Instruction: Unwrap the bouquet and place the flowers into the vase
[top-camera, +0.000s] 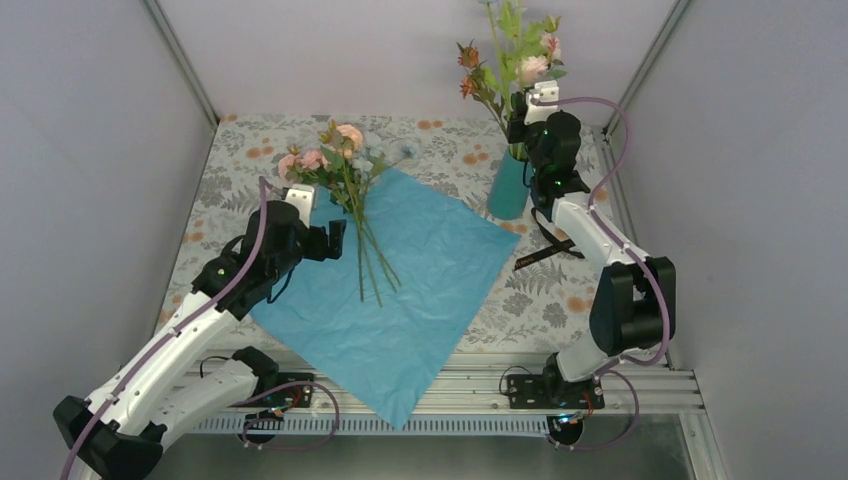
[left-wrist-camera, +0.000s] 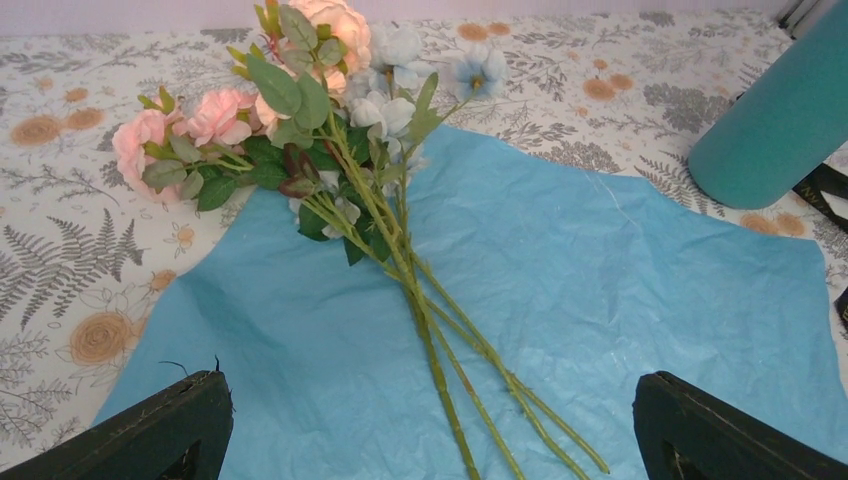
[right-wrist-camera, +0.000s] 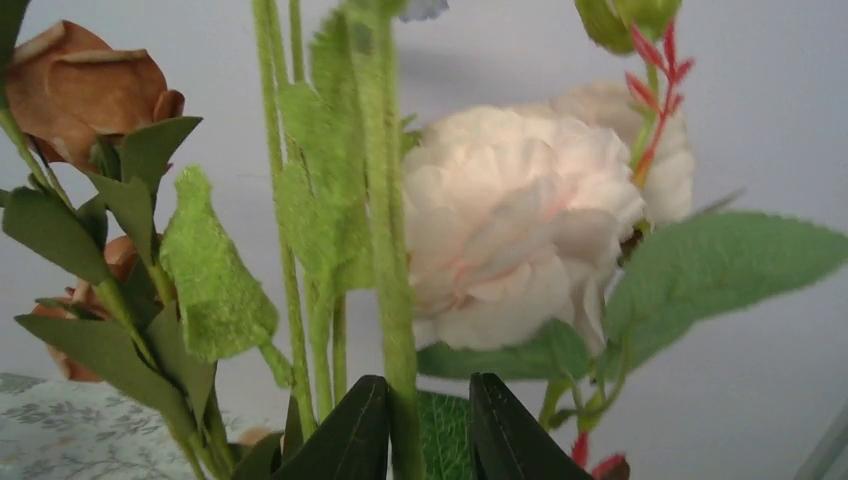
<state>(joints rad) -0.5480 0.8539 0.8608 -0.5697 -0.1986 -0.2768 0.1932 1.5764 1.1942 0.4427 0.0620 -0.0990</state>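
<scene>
While the blue paper (top-camera: 400, 290) is lying spread flat across the lower middle of the top view, a bunch of loose flowers (top-camera: 350, 180) is resting on its upper left part, the pink, peach and pale-blue heads reaching past the paper's edge onto the flowered tablecloth (top-camera: 560, 290) and the green stems pointing down toward the centre of the sheet

The left gripper (top-camera: 338, 240) is hovering just left of those stems, its fingers (left-wrist-camera: 170, 430) standing wide apart with nothing between them but the paper and the stem ends showing below in the left wrist view

The teal vase (top-camera: 508, 190) is standing upright to the right of centre, just off the paper's right corner, and it is holding several tall flowers in the vase (top-camera: 515, 55) that are rising to the top edge of the frame. A black strap (top-camera: 545, 252) is lying on the cloth just beside it

The right gripper (top-camera: 520, 120) is reaching in above the vase among these stems. In the right wrist view its fingers (right-wrist-camera: 345, 430) are standing narrowly parted around one green stem (right-wrist-camera: 385, 200), which is lying against the left finger with a sliver of leaf showing before the other. A pale rose (right-wrist-camera: 510, 230) is filling the centre behind it
</scene>
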